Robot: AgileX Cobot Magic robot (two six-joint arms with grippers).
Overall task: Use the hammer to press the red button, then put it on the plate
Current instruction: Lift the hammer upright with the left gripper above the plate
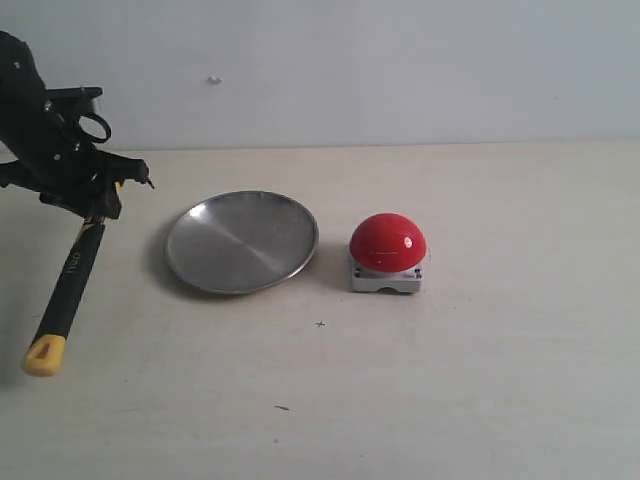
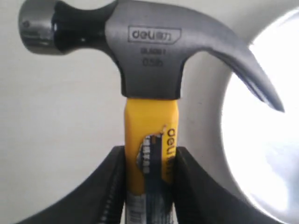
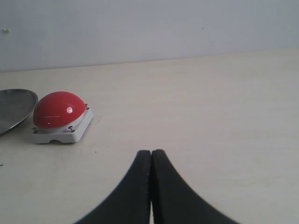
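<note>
Left gripper pinches the hammer just below its head, left of the plate, not on it. Exterior view hides the head. Button sits right of plate. Right gripper pressed together.

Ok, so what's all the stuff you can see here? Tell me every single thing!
hammer: 1, dark metal head, black and yellow handle, at the table's left, beside the plate
plate: 1, silver, between hammer and button
red button: 1, red dome on grey base, right of the plate
table: 1, pale beige, under everything
left gripper: 1, black, jaws shut on the hammer's handle
right gripper: 1, black, jaws shut, empty, above bare table
</note>
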